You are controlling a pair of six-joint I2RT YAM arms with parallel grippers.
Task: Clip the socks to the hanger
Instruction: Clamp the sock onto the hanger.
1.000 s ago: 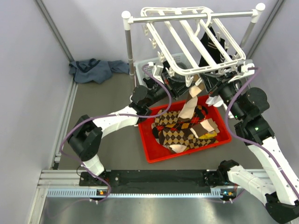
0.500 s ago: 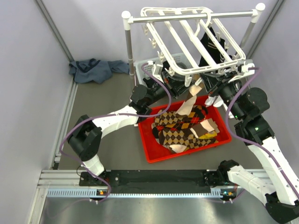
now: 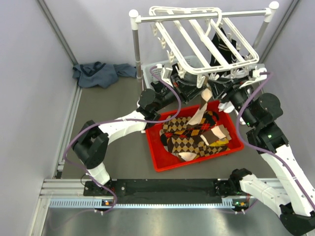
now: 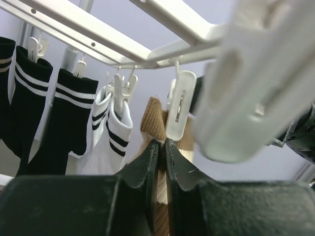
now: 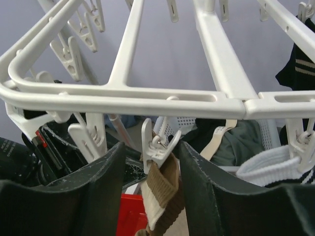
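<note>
The white hanger [image 3: 219, 69] hangs from the rack's rod. One brown, tan and cream sock [image 3: 202, 105] dangles from a clip on the hanger's near edge, down to the red bin. In the right wrist view that clip [image 5: 156, 145] is closed on the sock's brown cuff [image 5: 165, 189], and my right gripper [image 5: 151, 146] stands open either side of it. My left gripper [image 4: 162, 143] is all but shut, with the same sock [image 4: 152, 120] in the thin slit between its jaws, just under the clip [image 4: 178, 105]. More argyle socks [image 3: 194, 137] lie in the bin.
The red bin [image 3: 162, 164] sits below the hanger. White socks with black stripes [image 4: 110, 132] and black socks [image 4: 69, 113] hang from other clips. The rack's post [image 3: 134, 39] stands at the left, with a white basket [image 3: 156, 71] and a blue cloth [image 3: 96, 73] behind.
My right jaws have parted from the clip, which now grips the cuff. The hanger's near edge has risen slightly. The left jaws have eased a little.
</note>
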